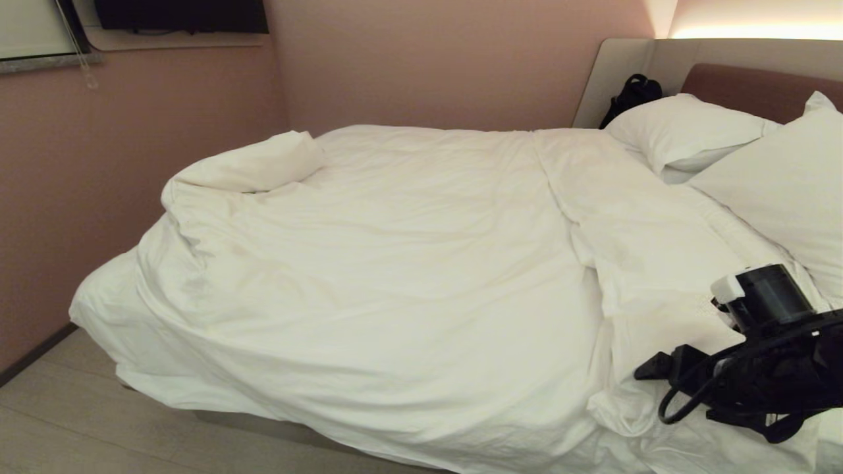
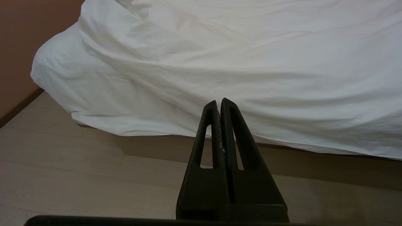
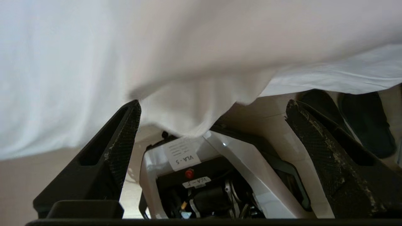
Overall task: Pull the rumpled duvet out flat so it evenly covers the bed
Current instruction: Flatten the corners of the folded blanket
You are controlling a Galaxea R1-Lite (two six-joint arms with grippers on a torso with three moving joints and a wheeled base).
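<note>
Duvet [image 1: 395, 263] edge hangs just ahead of the wide-open, empty right tool [image 3: 213, 131], which likely next closes on it.

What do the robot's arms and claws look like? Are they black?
Yes, mostly black. The left claw has two long pointed black fingers with slot-shaped holes. The right claw has the same shape, with bumpy, scuffed grip pads. From the head camera, the right arm is black with a shiny round joint, a white block and a looping black cable.

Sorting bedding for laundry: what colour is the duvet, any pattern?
Plain white, no pattern: the duvet shows best in the head view.
</note>
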